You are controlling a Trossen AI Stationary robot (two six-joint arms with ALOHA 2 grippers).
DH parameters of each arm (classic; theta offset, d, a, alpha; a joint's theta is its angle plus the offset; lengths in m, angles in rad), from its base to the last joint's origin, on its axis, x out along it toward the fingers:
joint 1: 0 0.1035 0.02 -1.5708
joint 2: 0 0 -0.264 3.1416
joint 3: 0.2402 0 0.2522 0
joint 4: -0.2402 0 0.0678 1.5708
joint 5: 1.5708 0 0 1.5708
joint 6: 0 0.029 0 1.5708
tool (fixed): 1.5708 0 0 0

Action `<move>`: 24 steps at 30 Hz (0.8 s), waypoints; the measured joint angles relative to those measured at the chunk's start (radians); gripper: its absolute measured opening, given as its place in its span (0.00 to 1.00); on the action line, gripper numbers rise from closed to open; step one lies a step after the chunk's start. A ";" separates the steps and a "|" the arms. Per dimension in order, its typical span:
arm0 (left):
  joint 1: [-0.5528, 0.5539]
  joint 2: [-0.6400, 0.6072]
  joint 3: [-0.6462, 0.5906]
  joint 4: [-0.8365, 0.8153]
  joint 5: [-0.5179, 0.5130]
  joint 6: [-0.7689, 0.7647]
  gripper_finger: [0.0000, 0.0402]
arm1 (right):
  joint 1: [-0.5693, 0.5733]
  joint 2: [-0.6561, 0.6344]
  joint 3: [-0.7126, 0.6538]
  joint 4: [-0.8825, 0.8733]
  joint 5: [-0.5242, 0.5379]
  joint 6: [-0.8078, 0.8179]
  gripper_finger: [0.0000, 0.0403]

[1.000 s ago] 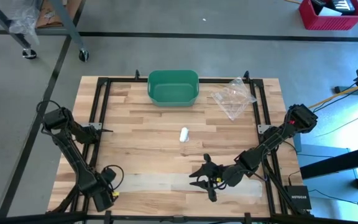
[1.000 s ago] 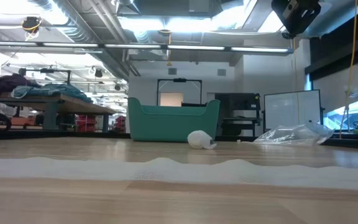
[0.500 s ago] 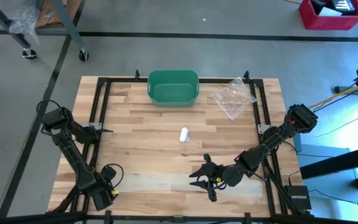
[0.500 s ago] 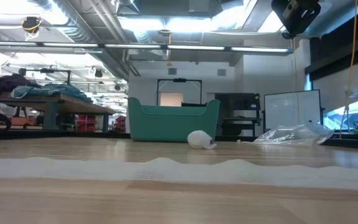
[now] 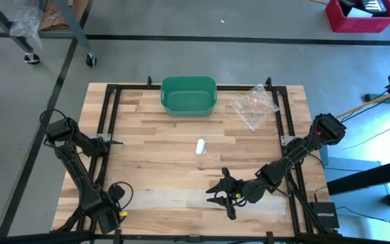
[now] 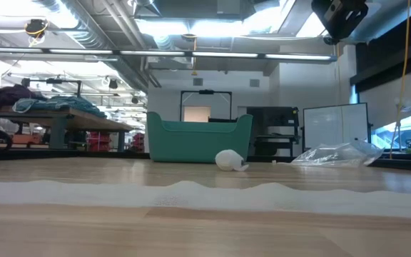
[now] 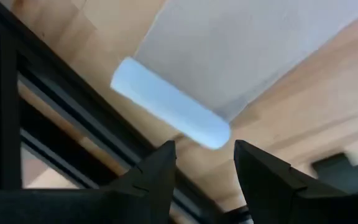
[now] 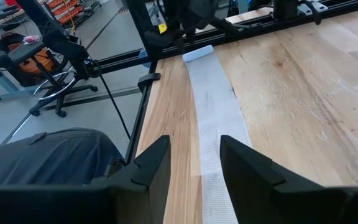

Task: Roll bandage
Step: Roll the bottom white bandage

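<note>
Across the table (image 5: 147, 149) from the bin (image 5: 164, 95), along the edge farthest from it, the bandage (image 5: 175, 198) lies flat as one long strip. Only its end (image 7: 169, 112) farthest to the bin's left is curled into a short roll.

Since a second ago, we see just one change: the left gripper (image 7: 204, 146) has drawn slightly farther from the bin, settling at that curled end. Its fingers are spread, with the roll just beyond them and nothing grasped. The right gripper (image 8: 194, 142) has not moved; it hovers over the strip farther along, toward the bin's right, fingers also released and empty. We judge that rolling is barely begun and the left arm is lining up to continue it, while most of the strip remains unrolled.

Counting outward, we find:
- one bandage strip
- one small white roll (image 5: 200, 146) between the strip and the bin
- one green bin
- one clear bag (image 5: 252, 107) just right of the bin
- two grippers
</note>
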 joint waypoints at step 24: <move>0.034 0.112 -0.010 0.006 0.038 0.576 0.39 | 0.000 0.000 0.000 0.001 0.000 -0.003 0.35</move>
